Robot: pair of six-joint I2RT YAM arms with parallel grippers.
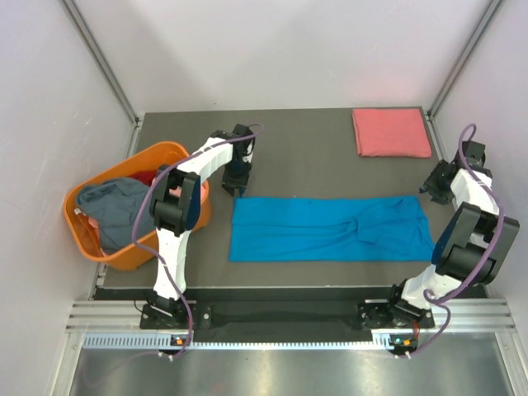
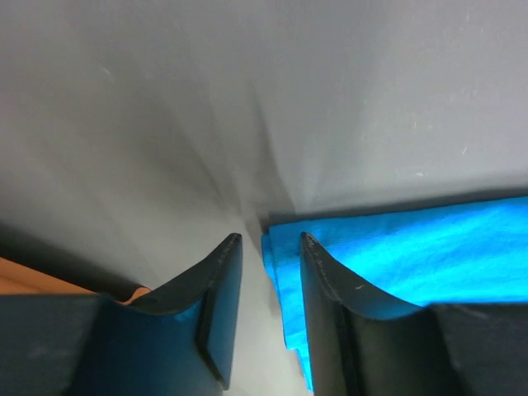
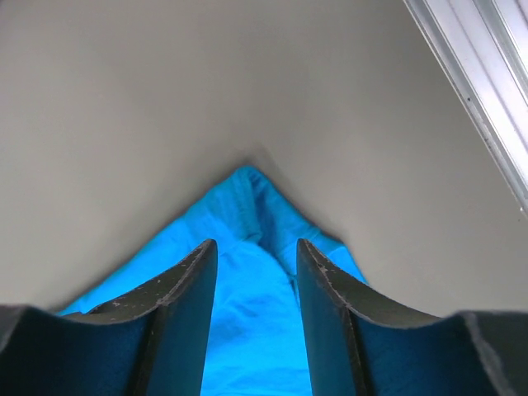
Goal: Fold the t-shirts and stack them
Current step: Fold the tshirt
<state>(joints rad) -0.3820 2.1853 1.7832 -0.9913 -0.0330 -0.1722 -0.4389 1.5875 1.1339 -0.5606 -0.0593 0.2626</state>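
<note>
A bright blue t-shirt (image 1: 330,228) lies folded into a long strip across the middle of the dark table. My left gripper (image 1: 238,186) hovers at its far left corner. In the left wrist view that gripper (image 2: 270,247) is open, and the edge of the blue t-shirt (image 2: 429,247) lies under the gap without being pinched. My right gripper (image 1: 430,189) is at the strip's far right corner. The right wrist view shows it (image 3: 256,247) open above the blue t-shirt's corner (image 3: 247,202). A salmon-pink t-shirt (image 1: 392,132) lies folded at the back right.
An orange plastic basket (image 1: 157,153) stands at the table's left edge, holding a crumpled grey-blue t-shirt (image 1: 115,210) and some pink cloth. White walls with metal frame posts close in the table. A metal rail (image 3: 487,91) runs past the right gripper.
</note>
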